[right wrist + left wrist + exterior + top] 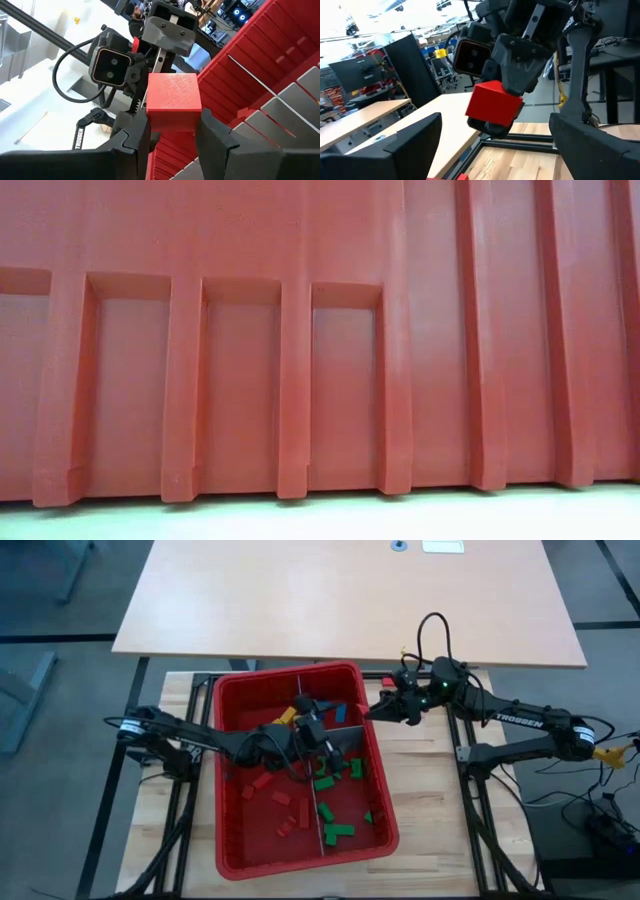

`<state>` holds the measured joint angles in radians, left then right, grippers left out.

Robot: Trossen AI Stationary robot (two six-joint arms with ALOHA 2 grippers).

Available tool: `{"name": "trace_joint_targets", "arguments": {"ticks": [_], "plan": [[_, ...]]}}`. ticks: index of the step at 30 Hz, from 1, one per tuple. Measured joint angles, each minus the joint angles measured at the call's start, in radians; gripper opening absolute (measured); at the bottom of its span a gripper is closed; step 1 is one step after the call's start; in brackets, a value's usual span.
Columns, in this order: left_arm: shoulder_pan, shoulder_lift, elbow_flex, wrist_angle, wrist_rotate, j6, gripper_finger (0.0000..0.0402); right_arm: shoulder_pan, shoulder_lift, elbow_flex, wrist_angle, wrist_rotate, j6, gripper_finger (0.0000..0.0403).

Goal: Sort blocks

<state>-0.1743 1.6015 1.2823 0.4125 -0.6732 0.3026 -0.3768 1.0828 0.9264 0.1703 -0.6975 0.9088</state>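
Red block (pixel 174 100) sits pinched between the right gripper (pixel 172 131)'s fingers, just off the red bin (pixel 230 840)'s far-right corner. Left gripper (pixel 318 733) hovers inside, fingers spread. A slip could drop it outside the bin.

You are in a robotics lab or workshop. Evidence: the rig stands on a slatted wooden bench top (pixel 430 790) with a black metal frame (pixel 480 802), set against a larger pale work table (pixel 340 600). Loose cables (pixel 585 805) trail on the grey floor beside the bench. Through the left wrist view you see a monitor (pixel 351 75), dark partition panels (pixel 412 62), and cluttered shelving with yellow and blue items (pixel 437 52) behind them. Ceiling strip lights show at upper left. The right wrist view shows more equipment and blue-lit electronics (pixel 242 12) in the background.
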Motion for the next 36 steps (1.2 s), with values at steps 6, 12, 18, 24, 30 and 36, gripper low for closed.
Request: {"name": "trace_joint_targets", "arguments": {"ticks": [6, 12, 18, 24, 30, 36], "plan": [[0.007, 0.031, 0.038, -0.001, 0.026, -0.005, 0.0355, 0.01, 0.011, 0.0, 0.0, 0.0, 0.0, 0.011], [0.019, 0.092, 0.122, -0.036, 0.064, 0.003, 0.0355, 0.053, 0.056, -0.001, 0.015, -0.002, 0.001, 0.0107], [0.022, 0.135, 0.195, -0.179, 0.065, -0.002, 0.0355, 0.071, 0.078, -0.002, 0.075, -0.004, 0.016, 0.0112], [0.022, 0.137, 0.21, -0.211, 0.059, -0.022, 0.0352, 0.071, 0.072, -0.002, 0.076, -0.008, 0.016, 0.0109], [0.022, 0.137, 0.21, -0.212, 0.057, -0.023, 0.0314, 0.071, 0.072, -0.002, 0.075, -0.01, 0.015, 0.0112], [0.022, 0.137, 0.21, -0.212, 0.054, -0.023, 0.0261, 0.071, 0.071, -0.002, 0.074, -0.011, 0.013, 0.0109]]}}
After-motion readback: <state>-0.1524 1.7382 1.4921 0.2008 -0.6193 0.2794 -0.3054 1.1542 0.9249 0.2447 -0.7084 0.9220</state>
